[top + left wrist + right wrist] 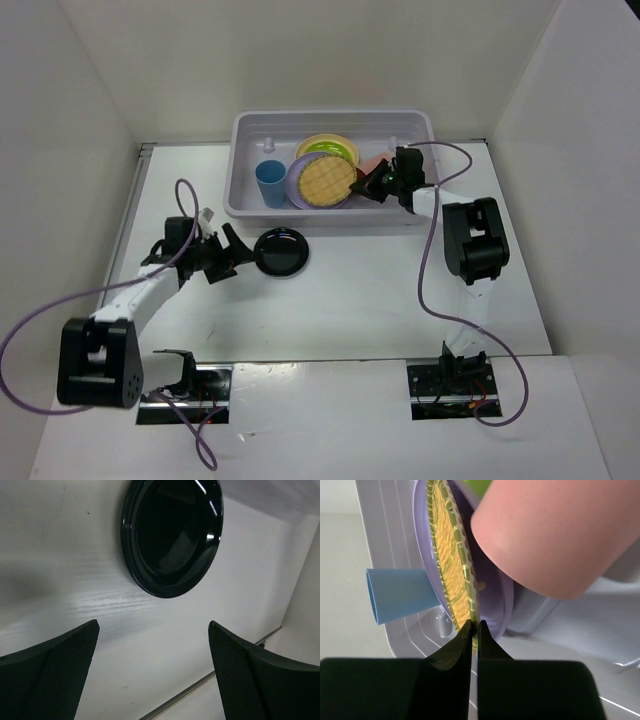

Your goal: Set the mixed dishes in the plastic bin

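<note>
Plastic bin (250, 118) at table's far side, blue cup (270, 183) inside, glossy black plate (281, 251) outside near wall, left wrist: left gripper (153, 624) spread wide facing glossy black plate, right wrist: right gripper (474, 624) pinching tan woven plate (451, 565) rim, lavender plate (502, 597) behind, salmon cup (550, 535) crowding alongside.

Black plate (170, 535), just outside the plastic bin (243, 165): high gloss, mirror-like highlights. Table (100, 605) under it: white, faint wood grain (slight sheen). Inside the bin: woven-pattern plate (452, 570) ribbed; salmon cup (550, 535) smooth, matt. Bin walls translucent, smooth.
</note>
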